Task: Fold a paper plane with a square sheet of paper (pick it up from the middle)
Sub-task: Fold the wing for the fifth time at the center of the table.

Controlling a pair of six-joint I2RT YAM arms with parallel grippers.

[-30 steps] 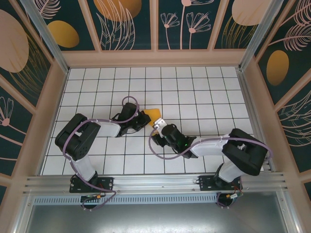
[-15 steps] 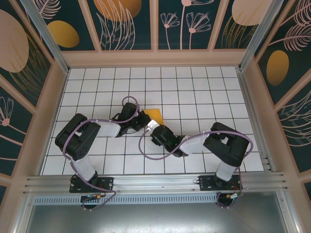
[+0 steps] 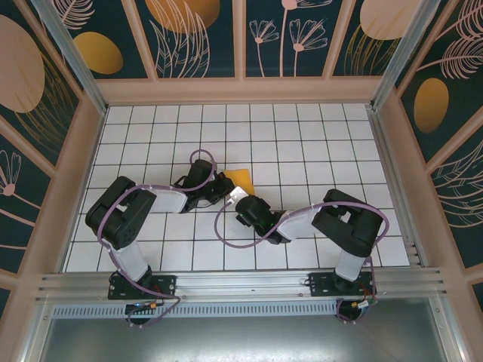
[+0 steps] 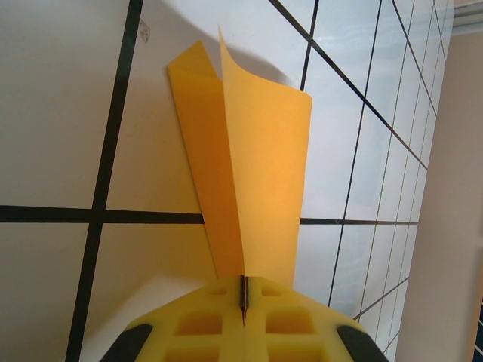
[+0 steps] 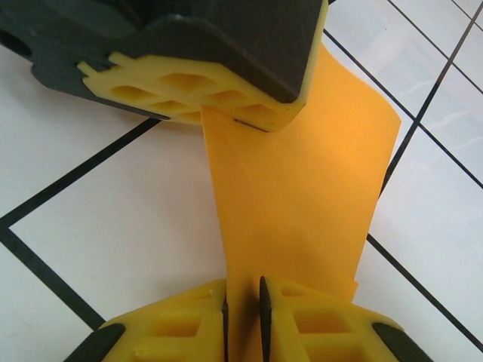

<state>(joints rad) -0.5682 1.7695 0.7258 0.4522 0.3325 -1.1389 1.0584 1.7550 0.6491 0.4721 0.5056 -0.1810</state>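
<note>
The square sheet of paper (image 3: 242, 178) is orange-yellow, folded double and standing on edge over the white tiles. My left gripper (image 4: 243, 290) is shut on its near end, and the two layers (image 4: 260, 158) fan apart away from the fingers. My right gripper (image 5: 241, 309) straddles the paper's edge close beside the left gripper, its jaws a narrow slit apart, with the sheet against the left pad and a dark gap beside it. In the top view the left gripper (image 3: 223, 185) and the right gripper (image 3: 236, 194) meet at the sheet, mid-table.
The floor is a white tiled grid (image 3: 302, 143) with black lines, boxed in by wooden rails and patterned walls (image 3: 241, 90). Both arms' purple cables (image 3: 226, 226) loop over the tiles near the grippers. The left gripper's yellow fingers (image 5: 196, 87) sit close in front of the right wrist camera.
The right arm shifted slightly left and lowered its gripper at the sheet's end beside the left gripper, and its jaws narrowed around the paper. The left gripper kept its hold without moving.
</note>
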